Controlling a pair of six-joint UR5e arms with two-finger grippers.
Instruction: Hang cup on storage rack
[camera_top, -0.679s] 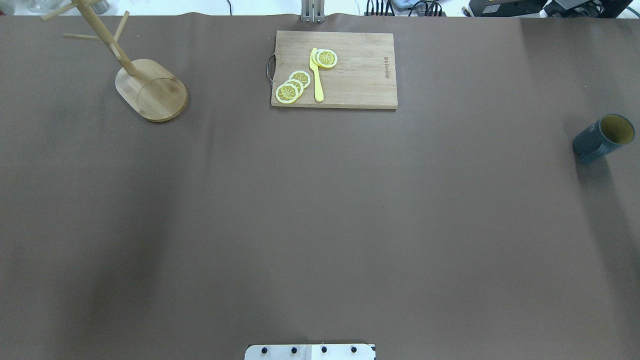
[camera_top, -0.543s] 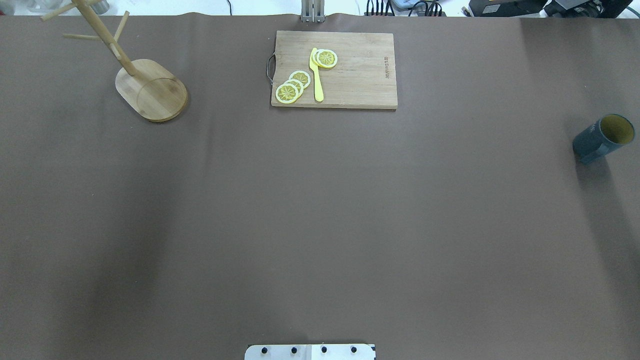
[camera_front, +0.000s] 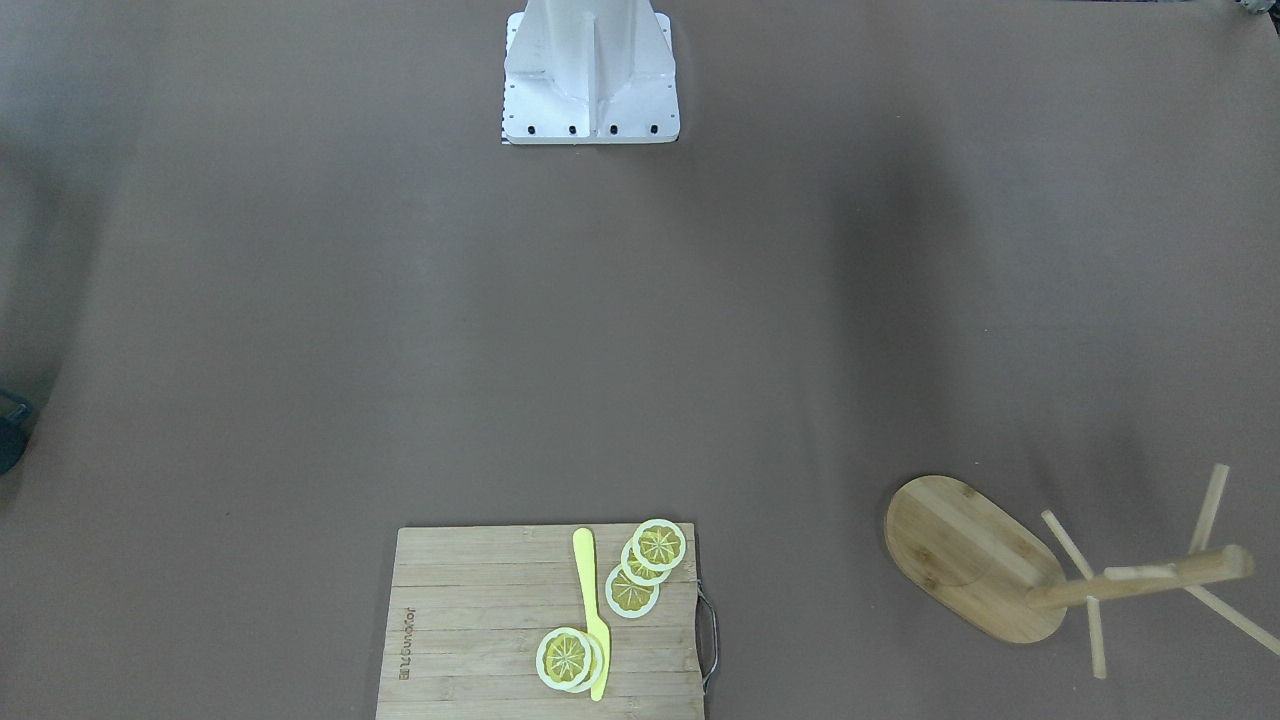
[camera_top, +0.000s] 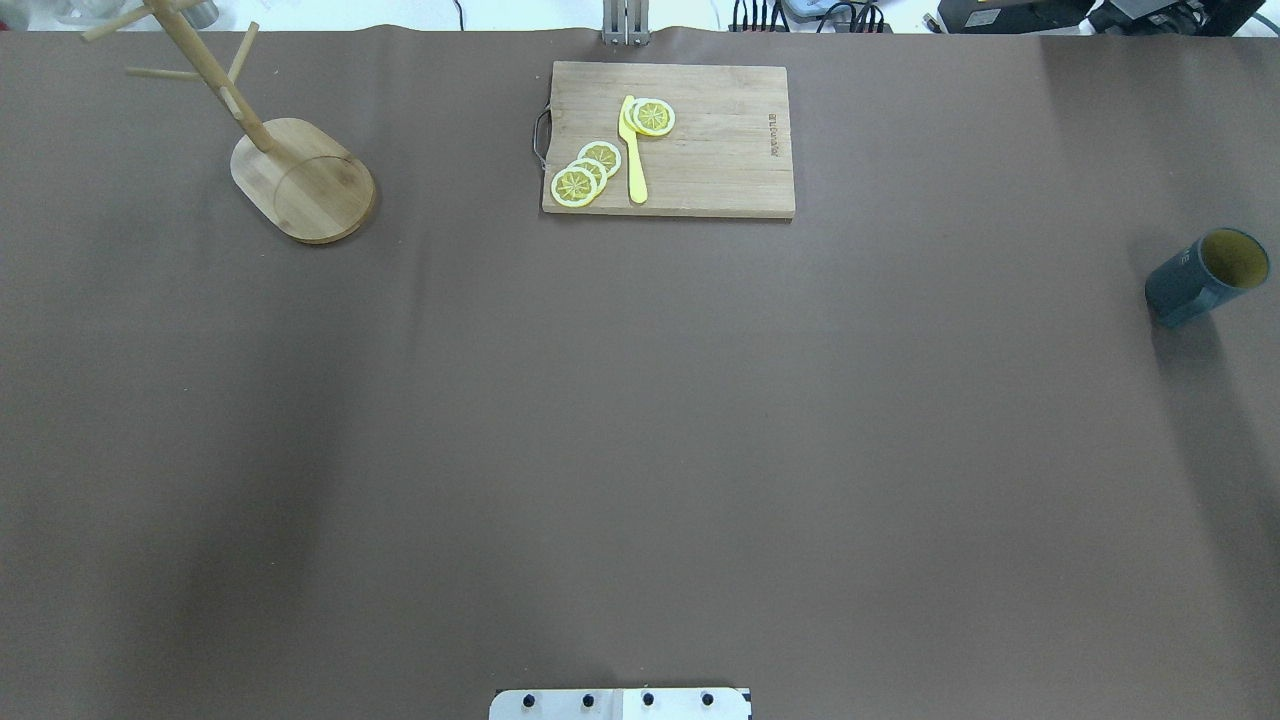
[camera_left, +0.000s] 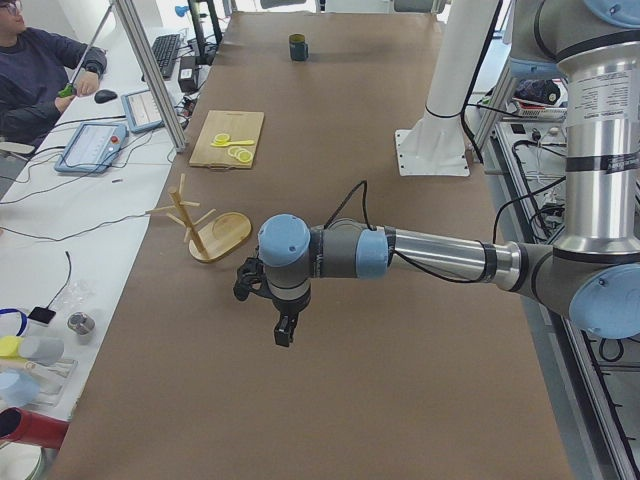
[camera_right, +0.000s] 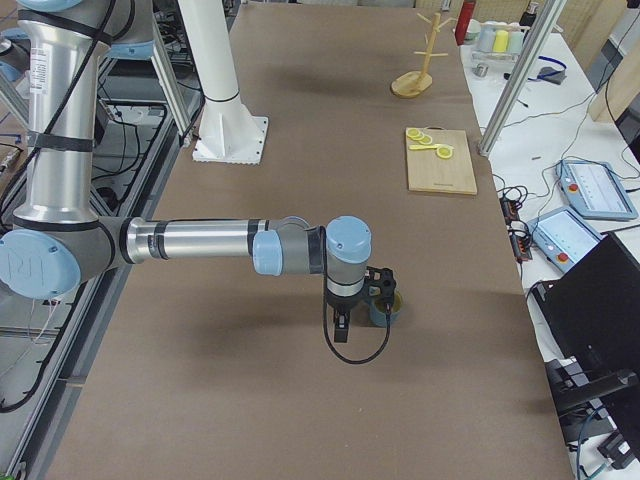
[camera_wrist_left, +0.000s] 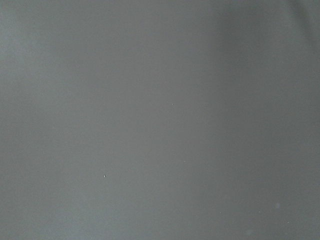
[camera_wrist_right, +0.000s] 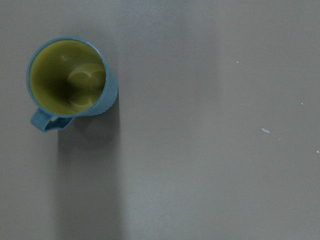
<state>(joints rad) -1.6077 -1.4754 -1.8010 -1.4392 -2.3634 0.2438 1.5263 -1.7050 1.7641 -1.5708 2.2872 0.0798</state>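
You are looking at a worktop that a matte brown sheet is covering from edge to edge, with broad soft shadows falling across it. The dark teal-blue cylindrical mug with a yellow-green inside is standing upright near the worktop's right end, well apart from everything else. The right wrist view is looking straight down into it, and its small loop handle is pointing toward that view's lower left.

The light bamboo mug tree with an oval base and thin angled pegs is standing at the far left corner. Between the 2, along the far edge, a rectangular slatted bamboo cutting board with a metal handle is carrying 5 lemon slices in 2 overlapping groups, with a yellow plastic knife lying between them.

The right gripper is hanging well above the worktop, just beside the mug. The left gripper is hovering over bare sheet near the mug tree. Both are showing only in the side views, so you cannot tell whether either is released or clenched. The left wrist view is showing nothing but plain sheet.

A white metal pedestal is rising from the robot's side of the worktop. Beyond the far edge, a white side bench is holding tablets, a keyboard and cables, and a person in a dark top is sitting at it.
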